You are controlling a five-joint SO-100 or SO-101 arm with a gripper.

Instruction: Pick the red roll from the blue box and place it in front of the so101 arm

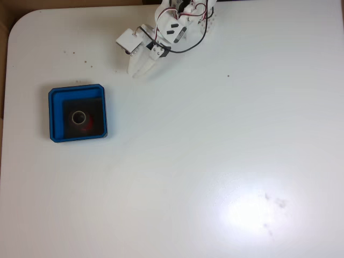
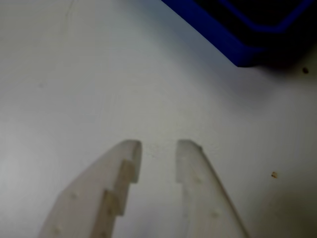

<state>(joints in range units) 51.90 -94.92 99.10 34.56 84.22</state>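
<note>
The red roll (image 1: 80, 118) sat inside the blue box (image 1: 77, 90) at the table's (image 1: 215, 134) left. The hand (image 1: 138, 71) hung slightly parted and empty, well apart from it. A few dark specks (image 1: 228, 76) dotted the table.

White plastic jointed so101 arm (image 1: 177, 24), black servo blocks set into the shells. Thin red and black wires (image 1: 185, 49) loop out behind the white two-finger gripper (image 1: 141, 70); boxy white housing sits beside it. In the wrist view the gripper (image 2: 158, 148) shows pale, translucent-looking fingers (image 2: 114, 193), blunt tips; one has stepped notches on its inner edge, the other is smoother.
</note>
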